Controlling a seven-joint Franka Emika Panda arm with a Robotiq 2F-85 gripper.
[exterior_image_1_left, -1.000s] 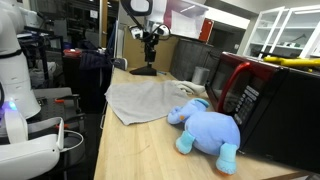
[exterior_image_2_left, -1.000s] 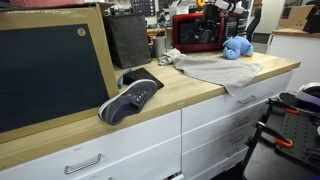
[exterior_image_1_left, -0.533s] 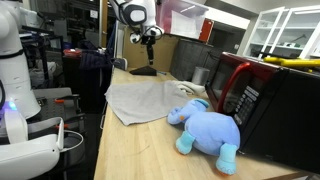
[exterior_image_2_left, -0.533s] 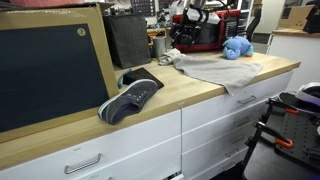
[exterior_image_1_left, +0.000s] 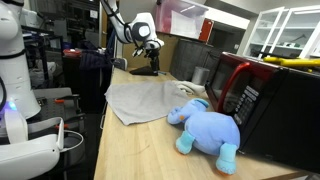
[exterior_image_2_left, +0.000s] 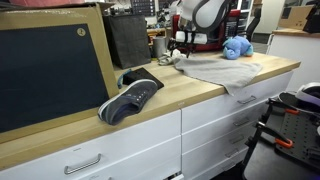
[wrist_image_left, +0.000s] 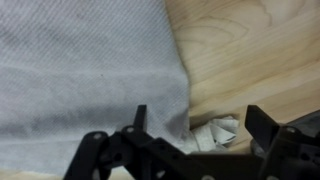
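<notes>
Wrist view: fingers (wrist_image_left: 139, 120) set wide, holding nothing, above the edge of the gray cloth (wrist_image_left: 80, 70), which lies flat on the wooden desk (wrist_image_left: 255, 45); a crumpled white scrap (wrist_image_left: 215, 132) sits just beside that edge.

White rounded arm (exterior_image_1_left: 143, 27), dark joints, black linked jaws.

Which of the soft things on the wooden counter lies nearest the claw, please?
The flat grey woven cloth: the open claw hangs right over its edge, whereas the blue plush elephant and the dark grey sneaker lie well away from the claw.
</notes>
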